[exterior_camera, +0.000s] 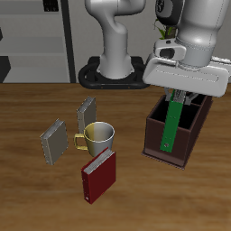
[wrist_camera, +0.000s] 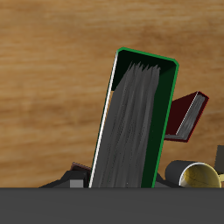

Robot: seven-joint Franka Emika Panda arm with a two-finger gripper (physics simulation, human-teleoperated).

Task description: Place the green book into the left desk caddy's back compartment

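Note:
The green book [exterior_camera: 170, 126] hangs upright, its lower end down in front of the left desk caddy [exterior_camera: 189, 144], a dark brown open-topped box. My gripper [exterior_camera: 178, 97] is in front of the caddy, shut on the book's upper end. The book hangs in front of the caddy's front wall; its lower end is in neither compartment, and the back compartment is not clearly distinguishable. In the wrist view the green book [wrist_camera: 136, 122] fills the middle, seen edge-on with its grey page block, and hides the caddy.
A yellow and white mug [exterior_camera: 99, 135] stands mid-table beside the caddy. The dark red book [exterior_camera: 97, 176] lies nearer the front edge. Two grey books [exterior_camera: 54, 140] [exterior_camera: 86, 113] stand around the mug. The red book [wrist_camera: 188, 114] and mug [wrist_camera: 201, 175] also show in the wrist view.

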